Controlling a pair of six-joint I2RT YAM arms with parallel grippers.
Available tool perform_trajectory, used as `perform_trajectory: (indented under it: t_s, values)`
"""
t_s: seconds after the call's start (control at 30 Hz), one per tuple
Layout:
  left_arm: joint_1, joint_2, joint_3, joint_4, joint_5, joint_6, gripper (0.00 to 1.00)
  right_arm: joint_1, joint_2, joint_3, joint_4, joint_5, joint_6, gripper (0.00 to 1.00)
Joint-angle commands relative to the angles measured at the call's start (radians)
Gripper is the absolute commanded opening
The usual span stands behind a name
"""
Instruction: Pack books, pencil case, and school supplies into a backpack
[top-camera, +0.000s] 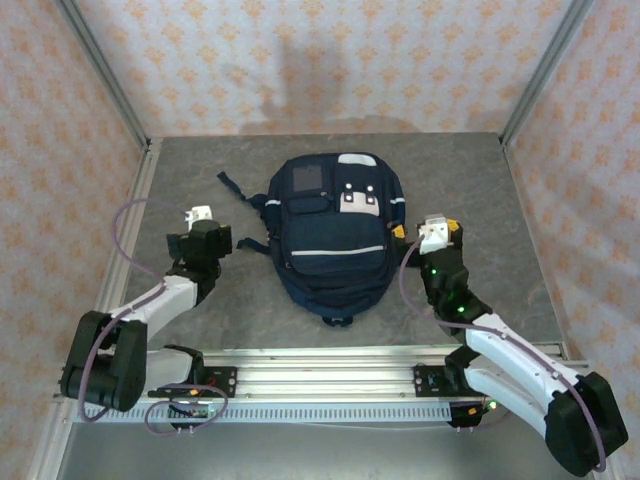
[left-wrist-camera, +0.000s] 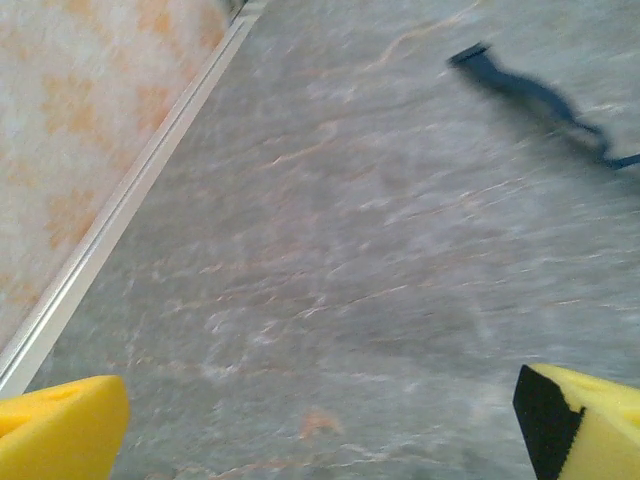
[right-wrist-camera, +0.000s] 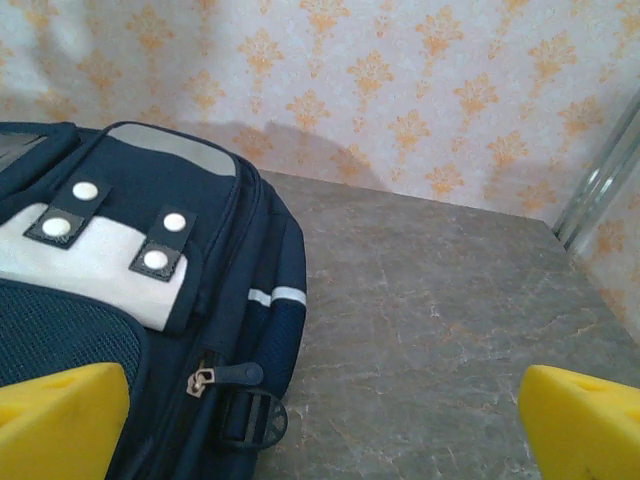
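The navy backpack (top-camera: 330, 235) lies flat in the middle of the grey table, front pocket with white patches facing up. My left gripper (top-camera: 200, 218) hovers to its left, open over bare table (left-wrist-camera: 320, 430), with a loose dark strap (left-wrist-camera: 540, 95) farther off. My right gripper (top-camera: 428, 228) sits at the backpack's right side, open (right-wrist-camera: 320, 425), its yellow fingertips (right-wrist-camera: 60, 420) wide apart. The backpack's side (right-wrist-camera: 120, 300), a zipper pull (right-wrist-camera: 215, 375) and a buckle (right-wrist-camera: 250, 420) lie just left of the gap. The books, pencil case and school supplies are out of view.
Patterned walls close in the table on three sides, with metal posts at the corners (right-wrist-camera: 600, 180) and a metal strip along the left edge (left-wrist-camera: 120, 210). An aluminium rail (top-camera: 320, 370) carrying both arm bases runs along the near edge.
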Motion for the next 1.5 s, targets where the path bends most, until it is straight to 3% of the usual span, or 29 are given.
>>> perform_trajectory:
  t_s: [0.0,0.17,0.3,0.4,0.67,0.77,0.87,1.0,1.03,1.1,1.2,1.27,1.3,1.37,1.47]
  values:
    - [0.012,0.004,-0.047,0.212,0.008,-0.038,1.0,0.004,0.033,-0.03,0.052,0.005,0.032,0.99]
    - [0.027,0.05,-0.132,0.487,0.109,0.042,1.0,0.004,0.076,-0.003,0.02,0.013,0.006,0.99]
    - [0.038,0.149,-0.192,0.689,0.128,0.029,1.0,0.004,0.097,-0.016,0.064,0.045,0.01,0.99]
    - [0.038,0.217,-0.169,0.706,0.122,0.03,1.0,0.002,0.127,-0.026,0.103,0.109,0.015,0.99]
    - [0.038,0.218,-0.149,0.667,0.153,0.043,1.0,-0.056,0.215,-0.028,0.16,0.226,0.05,0.99]
    - [0.039,0.221,-0.138,0.654,0.156,0.045,1.0,-0.12,0.244,-0.046,0.229,0.248,0.121,1.0]
    - [0.037,0.227,-0.108,0.603,0.172,0.052,1.0,-0.223,0.268,-0.021,0.186,0.227,0.219,1.0]
    - [0.036,0.23,-0.095,0.583,0.209,0.067,1.0,-0.359,0.406,0.018,0.193,0.19,0.29,1.0]
    - [0.036,0.23,-0.094,0.583,0.21,0.068,1.0,-0.38,0.42,0.03,0.188,0.103,0.28,1.0]
    - [0.036,0.232,-0.084,0.567,0.21,0.068,1.0,-0.447,0.477,-0.017,0.385,-0.19,0.28,1.0]
    - [0.036,0.236,-0.066,0.536,0.221,0.073,1.0,-0.466,0.62,-0.067,0.597,-0.285,0.246,1.0]
    - [0.036,0.237,-0.055,0.519,0.236,0.08,1.0,-0.482,0.788,-0.124,0.925,-0.325,0.253,1.0]
    - [0.036,0.24,-0.048,0.507,0.245,0.085,1.0,-0.482,0.775,-0.14,0.954,-0.312,0.253,1.0]
    - [0.036,0.239,-0.049,0.51,0.247,0.083,1.0,-0.482,0.673,-0.095,0.719,-0.32,0.249,1.0]
    - [0.042,0.243,-0.037,0.489,0.266,0.081,1.0,-0.485,0.719,0.059,0.497,-0.441,0.205,1.0]
